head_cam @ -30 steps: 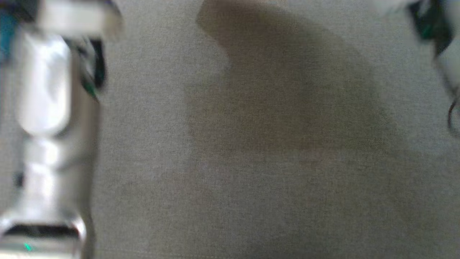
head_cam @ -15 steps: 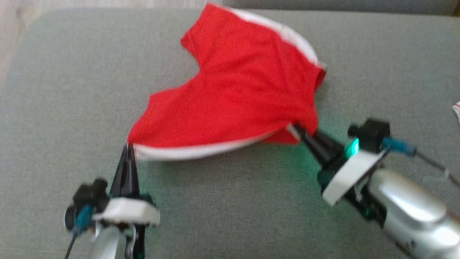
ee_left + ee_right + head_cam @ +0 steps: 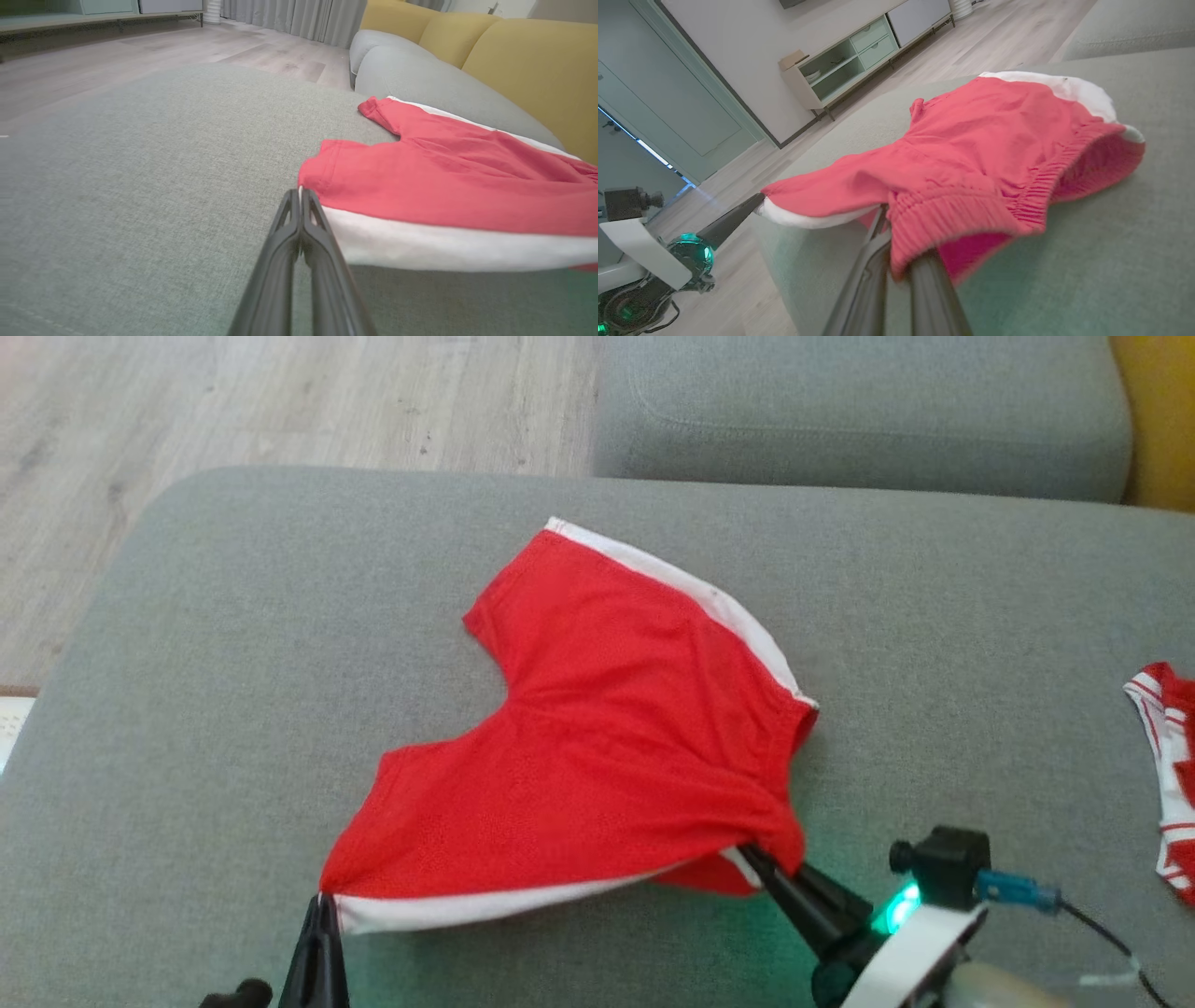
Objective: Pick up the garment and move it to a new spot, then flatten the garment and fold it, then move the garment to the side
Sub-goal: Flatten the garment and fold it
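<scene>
We are holding a pair of red shorts [image 3: 607,747] at two points, and they are lying spread across the middle of the head view on a grey sofa cushion [image 3: 233,663]. Our left gripper [image 3: 322,900], coming up from the bottom edge left of centre, is pressing its two dark fingers [image 3: 280,261] together on the lower left corner of the shorts, where the red cloth is meeting a white stripe [image 3: 485,905]. In the left wrist view the tips are meeting with that corner caught between them. Our right gripper [image 3: 754,861], rising from the lower right of the head view with a green light [image 3: 896,907] glowing at its base, is clamping the gathered elastic waistband [image 3: 971,210]. In the right wrist view this band is draping over the fingers and hiding their tips. The striped edge between the two grippers is hanging a little above the cushion, while the far leg, toward the upper middle of the frame, is resting on it. At the right edge of the head view a second red and white garment [image 3: 1167,775] is lying on the same cushion, well apart from the shorts. A wooden floor [image 3: 280,401] is showing in the upper left, another grey cushion [image 3: 859,411] along the top, and a yellow backrest [image 3: 1158,420] in the top right corner.
</scene>
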